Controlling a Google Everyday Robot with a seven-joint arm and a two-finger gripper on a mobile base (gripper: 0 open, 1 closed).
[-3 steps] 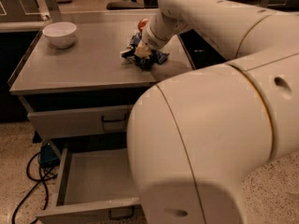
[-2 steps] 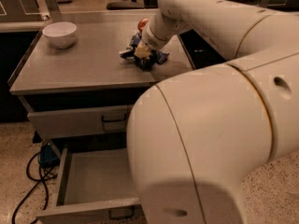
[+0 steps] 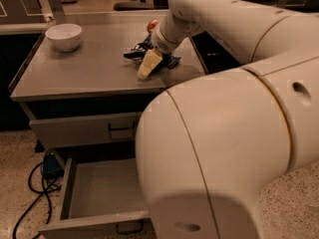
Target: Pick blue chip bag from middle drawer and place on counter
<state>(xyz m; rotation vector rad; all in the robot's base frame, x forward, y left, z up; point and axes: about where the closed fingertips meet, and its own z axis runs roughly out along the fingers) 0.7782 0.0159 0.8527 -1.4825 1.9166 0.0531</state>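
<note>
Since the earlier frame the end effector (image 3: 148,64) has stayed almost in place while its fingers opened. Its pale tip now shows, angled down and to the left, where before I only saw a smaller part of it under the wrist. The blue chip bag (image 3: 171,60) is on the surface, at the right, about midway to the front, right under and beside the end effector. It's in about the same spot as before, and a blue corner pokes out to the right of the wrist. There's a dark bit just left of the tip, and I can't say whether that's bag or hardware. The end effector is open and has released the bag. The white bowl (image 3: 64,36) hasn't moved; it sits at the back left corner of the surface, well apart from the bag. The middle drawer (image 3: 102,195) is pulled out, same as before, with its right part hidden behind the arm's big shell (image 3: 214,168). The upper drawer (image 3: 82,131) is closed. Black cables (image 3: 31,193) lie on the floor left of the cabinet.
</note>
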